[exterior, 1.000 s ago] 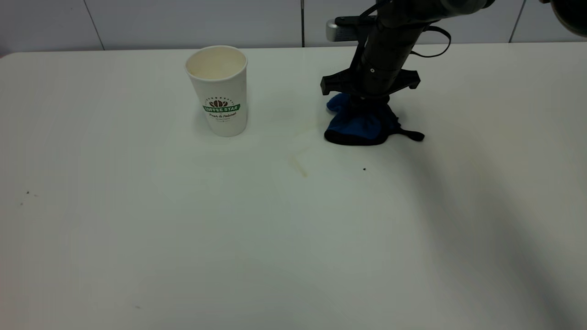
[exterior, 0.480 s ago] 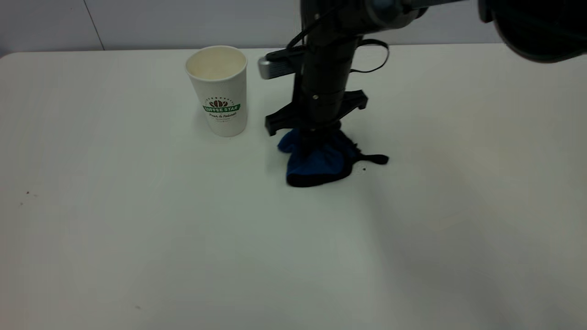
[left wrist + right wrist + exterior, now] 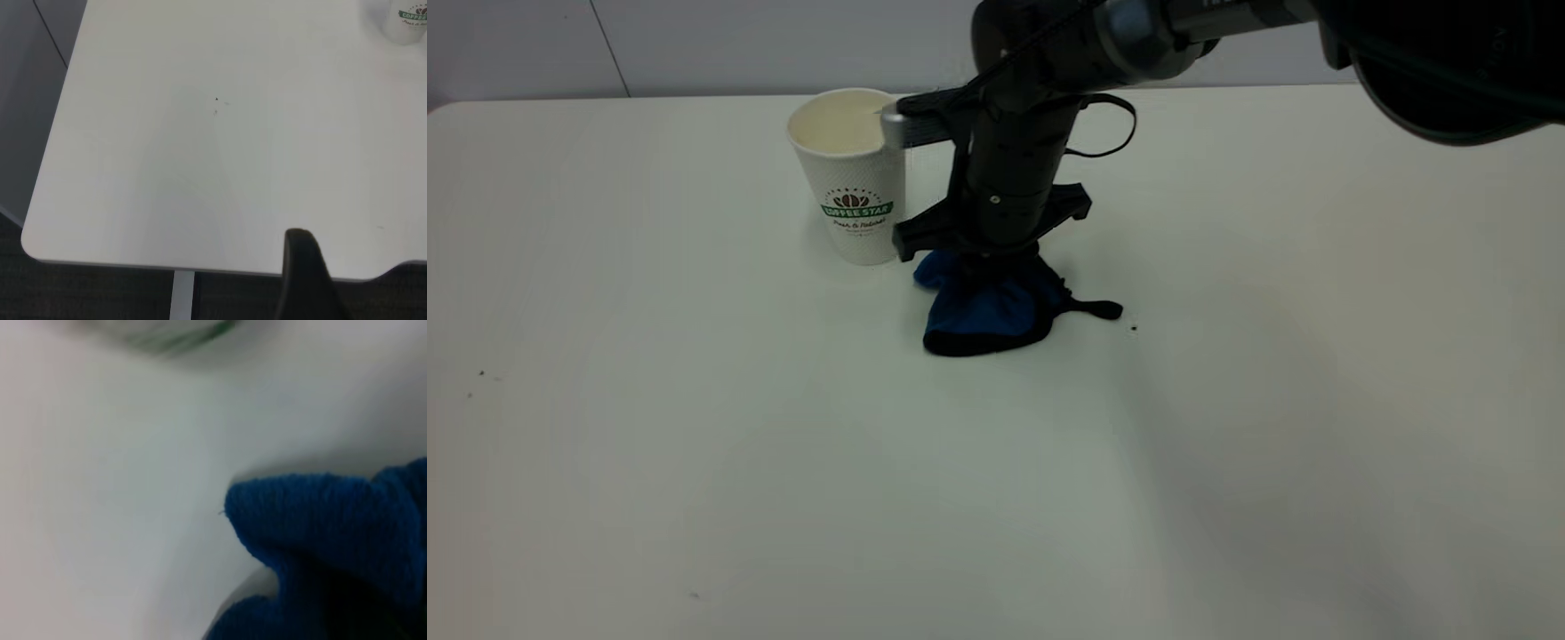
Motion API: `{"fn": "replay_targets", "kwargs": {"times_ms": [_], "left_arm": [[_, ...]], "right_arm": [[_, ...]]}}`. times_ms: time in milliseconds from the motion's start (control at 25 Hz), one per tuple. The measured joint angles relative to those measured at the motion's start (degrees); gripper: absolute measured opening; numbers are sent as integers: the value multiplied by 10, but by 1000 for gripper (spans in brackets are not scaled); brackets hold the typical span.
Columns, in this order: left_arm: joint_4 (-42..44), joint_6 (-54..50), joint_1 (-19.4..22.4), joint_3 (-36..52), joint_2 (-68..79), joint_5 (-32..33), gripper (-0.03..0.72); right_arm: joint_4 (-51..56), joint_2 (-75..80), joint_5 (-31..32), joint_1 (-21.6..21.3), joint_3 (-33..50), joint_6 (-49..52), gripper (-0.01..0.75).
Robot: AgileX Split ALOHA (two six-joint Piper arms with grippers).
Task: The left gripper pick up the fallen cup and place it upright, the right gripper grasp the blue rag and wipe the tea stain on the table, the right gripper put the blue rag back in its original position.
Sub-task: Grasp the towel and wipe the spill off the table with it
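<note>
The cup (image 3: 854, 173) stands upright at the back of the table (image 3: 694, 444); its base also shows in the left wrist view (image 3: 407, 20). My right gripper (image 3: 991, 262) points down at a slant, shut on the blue rag (image 3: 987, 311), and presses it onto the table just right of the cup. The rag's black loop tab (image 3: 1098, 309) trails to the right. The right wrist view shows the bunched rag (image 3: 333, 540) up close. No tea stain shows; the rag covers that spot. My left gripper (image 3: 303, 280) is parked over the table's corner, far from the cup.
The right wrist's silver block (image 3: 898, 129) overlaps the cup's rim in the exterior view. A tiny dark speck (image 3: 1134, 328) lies right of the rag. More specks lie at the far left (image 3: 480, 374). The table's edge and rounded corner (image 3: 33, 240) show in the left wrist view.
My right gripper has dragged the rag from the back right towards the front left, over a faint brown streak, then left to beside the cup. The cup has not moved.
</note>
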Motion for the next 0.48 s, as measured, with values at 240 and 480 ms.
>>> {"fn": "replay_targets", "kwargs": {"times_ms": [240,480], "left_arm": [[0,0,0,0,0,0,465],[0,0,0,0,0,0,465]], "right_arm": [[-5,0,-8,-89,0,0,77],[-20,-6,66,-179,-1,0,77]]}}
